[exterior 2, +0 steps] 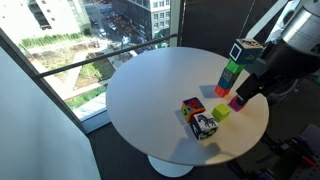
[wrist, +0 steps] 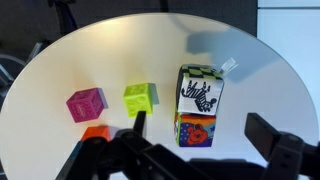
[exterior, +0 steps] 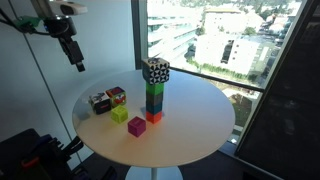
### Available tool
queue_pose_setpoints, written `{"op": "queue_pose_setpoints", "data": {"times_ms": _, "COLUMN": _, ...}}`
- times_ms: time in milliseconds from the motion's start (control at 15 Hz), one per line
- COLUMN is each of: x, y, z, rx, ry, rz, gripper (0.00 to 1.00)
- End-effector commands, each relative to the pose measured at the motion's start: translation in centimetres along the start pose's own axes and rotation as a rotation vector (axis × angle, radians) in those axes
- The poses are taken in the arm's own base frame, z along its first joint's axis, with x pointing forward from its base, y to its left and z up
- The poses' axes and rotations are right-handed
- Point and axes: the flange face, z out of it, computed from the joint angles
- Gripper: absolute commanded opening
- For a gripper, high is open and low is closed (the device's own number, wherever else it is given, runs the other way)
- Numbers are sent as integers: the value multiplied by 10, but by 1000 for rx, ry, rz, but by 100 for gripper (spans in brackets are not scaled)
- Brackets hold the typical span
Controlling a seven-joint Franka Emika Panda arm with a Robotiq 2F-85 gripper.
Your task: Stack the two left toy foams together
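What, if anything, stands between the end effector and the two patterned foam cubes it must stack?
Nothing visible does. In an exterior view the end effector hangs in the air, higher than the dark cube and red-green cube, which sit side by side. The yellow-green cube lies beside them, not between.

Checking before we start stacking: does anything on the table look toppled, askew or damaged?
Nothing stands out. The cube tower stands upright; the dark cube and the red-green cube sit flat, side by side.
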Motion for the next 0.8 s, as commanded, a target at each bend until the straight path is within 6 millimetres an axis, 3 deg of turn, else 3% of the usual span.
{"op": "queue_pose_setpoints", "data": {"times_ms": 0, "x": 6, "y": -5, "z": 14, "rx": 1, "ry": -27, "rz": -4, "gripper": 100}}
{"op": "queue_pose_setpoints", "data": {"times_ms": 733, "x": 22, "y": -11, "z": 54, "rx": -55, "ry": -116, "rz": -17, "gripper": 100}}
